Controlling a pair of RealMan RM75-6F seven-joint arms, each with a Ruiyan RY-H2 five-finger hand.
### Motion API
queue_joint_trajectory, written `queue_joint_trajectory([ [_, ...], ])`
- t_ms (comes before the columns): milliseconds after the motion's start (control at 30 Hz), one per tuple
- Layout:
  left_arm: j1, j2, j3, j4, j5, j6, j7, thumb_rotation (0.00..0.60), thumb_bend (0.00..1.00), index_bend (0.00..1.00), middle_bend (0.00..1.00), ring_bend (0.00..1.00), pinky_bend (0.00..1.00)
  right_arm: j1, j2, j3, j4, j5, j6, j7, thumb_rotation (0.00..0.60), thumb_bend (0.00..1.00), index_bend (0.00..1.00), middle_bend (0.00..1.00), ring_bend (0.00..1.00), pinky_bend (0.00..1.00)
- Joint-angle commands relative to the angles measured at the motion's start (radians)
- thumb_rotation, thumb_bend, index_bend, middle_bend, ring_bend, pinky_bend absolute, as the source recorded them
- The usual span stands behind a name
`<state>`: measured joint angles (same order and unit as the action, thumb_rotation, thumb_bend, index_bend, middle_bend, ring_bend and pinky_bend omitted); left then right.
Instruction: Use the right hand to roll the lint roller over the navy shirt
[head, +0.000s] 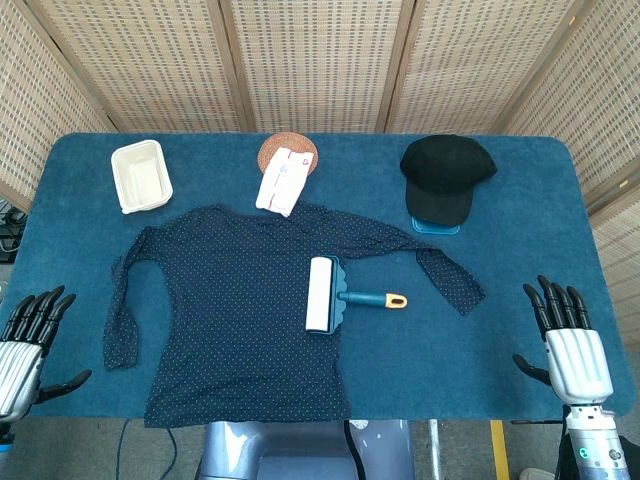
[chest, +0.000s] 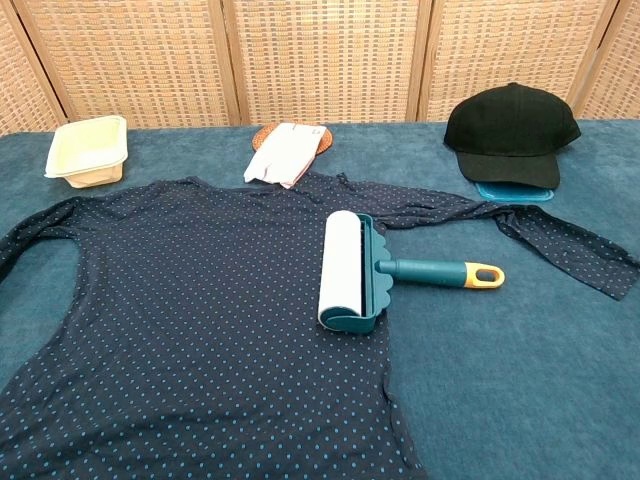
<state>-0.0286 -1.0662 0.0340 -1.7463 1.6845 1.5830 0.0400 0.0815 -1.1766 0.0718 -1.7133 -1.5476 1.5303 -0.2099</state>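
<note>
With the right hand (head: 574, 345) spread and holding nothing, well apart from the lint roller (head: 340, 296), a grasp off the handle may drag and bunch the navy shirt (head: 240, 320).

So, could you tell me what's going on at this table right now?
Nothing is being handled yet. A navy shirt is spread flat on the table, and the lint roller lies on its edge, handle pointing toward the right hand. That hand rests open near the table's front right corner, apart from the roller. The left hand is open at the front left. Rolling has not started.
</note>
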Motion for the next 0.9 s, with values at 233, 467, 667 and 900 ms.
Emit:
queue_joint_trajectory([
  [233, 0.001, -0.001, 0.001, -0.001, 0.002, 0.002, 0.002, 0.600, 0.00, 0.00, 0.00, 0.00, 0.00, 0.000, -0.002, -0.004, 0.003, -0.004, -0.003, 0.003, 0.600, 0.00, 0.00, 0.00, 0.00, 0.00],
  [467, -0.002, -0.003, -0.005, -0.005, -0.007, -0.004, 0.006, 0.600, 0.00, 0.00, 0.00, 0.00, 0.00, 0.025, -0.015, 0.007, -0.001, 0.002, -0.035, 0.002, 0.600, 0.00, 0.00, 0.00, 0.00, 0.00],
  [667, -0.026, -0.008, -0.029, -0.006, -0.070, -0.054, 0.008, 0.600, 0.00, 0.00, 0.00, 0.00, 0.00, 0.211, -0.017, 0.116, -0.057, 0.068, -0.246, -0.184, 0.600, 0.00, 0.00, 0.57, 0.58, 0.18],
  [900, -0.045, -0.009, -0.044, -0.011, -0.112, -0.091, 0.014, 0.600, 0.00, 0.00, 0.00, 0.00, 0.00, 0.416, -0.088, 0.231, -0.119, 0.365, -0.469, -0.415, 0.600, 0.00, 0.00, 0.93, 0.99, 1.00],
])
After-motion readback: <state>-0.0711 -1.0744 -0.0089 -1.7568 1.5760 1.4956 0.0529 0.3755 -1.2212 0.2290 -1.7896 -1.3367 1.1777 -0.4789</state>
